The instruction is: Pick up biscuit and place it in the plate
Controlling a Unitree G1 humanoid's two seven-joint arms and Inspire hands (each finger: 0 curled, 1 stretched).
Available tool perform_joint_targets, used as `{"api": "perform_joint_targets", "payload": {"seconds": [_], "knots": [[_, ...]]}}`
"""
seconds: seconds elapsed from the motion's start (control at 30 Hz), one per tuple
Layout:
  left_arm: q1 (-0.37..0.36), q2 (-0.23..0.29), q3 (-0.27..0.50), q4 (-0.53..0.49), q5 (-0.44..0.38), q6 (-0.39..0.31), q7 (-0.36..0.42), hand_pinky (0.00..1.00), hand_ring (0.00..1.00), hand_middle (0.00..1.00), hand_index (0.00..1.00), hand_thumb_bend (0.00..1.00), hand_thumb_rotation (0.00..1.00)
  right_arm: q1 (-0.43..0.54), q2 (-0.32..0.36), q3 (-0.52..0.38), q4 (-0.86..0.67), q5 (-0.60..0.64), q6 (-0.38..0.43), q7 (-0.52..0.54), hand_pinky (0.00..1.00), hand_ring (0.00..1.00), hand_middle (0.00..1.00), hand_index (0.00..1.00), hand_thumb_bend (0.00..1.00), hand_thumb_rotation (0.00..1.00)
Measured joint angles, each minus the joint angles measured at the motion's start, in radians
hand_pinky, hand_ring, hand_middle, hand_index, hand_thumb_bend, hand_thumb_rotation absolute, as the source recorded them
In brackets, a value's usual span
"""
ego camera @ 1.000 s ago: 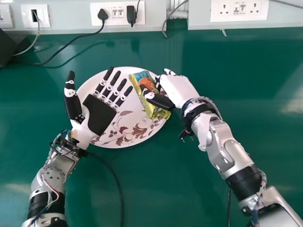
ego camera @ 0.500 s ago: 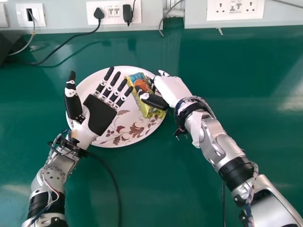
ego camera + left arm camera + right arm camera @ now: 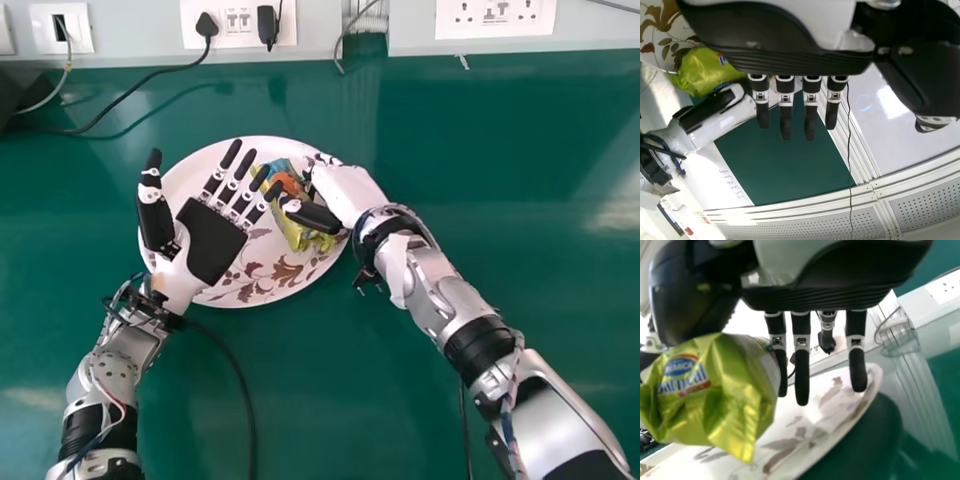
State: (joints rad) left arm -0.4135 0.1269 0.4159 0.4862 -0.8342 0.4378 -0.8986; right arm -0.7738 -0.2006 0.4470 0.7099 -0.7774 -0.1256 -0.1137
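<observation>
The right hand point(image 3: 345, 190) has its thumb and fingers clamped on the shiny green and yellow biscuit pack point(image 3: 302, 237). The pack is over the right side of the round plate point(image 3: 240, 293), and I can't tell if it touches the plate. The plate sits on the green surface point(image 3: 335, 390) and has brown leaves on it. The left hand point(image 3: 210, 242) is over the plate's left side, palm up, its fingers straight and apart, with the tips near the pack.
</observation>
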Motion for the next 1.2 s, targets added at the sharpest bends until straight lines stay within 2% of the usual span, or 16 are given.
{"api": "perform_joint_targets", "payload": {"seconds": [0.4,0.87,1.2], "knots": [[-0.002,0.002,-0.002,0.004,0.001,-0.006,-0.009,0.86,0.8,0.84,0.89,0.85,0.58,-0.063,0.039,0.026,0.146,0.019,-0.035,-0.068,0.28,0.41,0.5,0.52,0.5,0.0],[-0.002,0.002,-0.005,0.004,0.008,-0.008,-0.011,0.86,0.81,0.85,0.89,0.84,0.59,-0.096,0.057,0.054,0.222,0.022,-0.065,-0.091,0.28,0.41,0.5,0.52,0.5,0.0],[-0.002,0.002,-0.006,0.004,0.008,-0.01,-0.022,0.86,0.8,0.85,0.89,0.85,0.59,-0.115,0.074,0.082,0.251,0.02,-0.057,-0.108,0.28,0.41,0.5,0.51,0.5,0.0]]}}
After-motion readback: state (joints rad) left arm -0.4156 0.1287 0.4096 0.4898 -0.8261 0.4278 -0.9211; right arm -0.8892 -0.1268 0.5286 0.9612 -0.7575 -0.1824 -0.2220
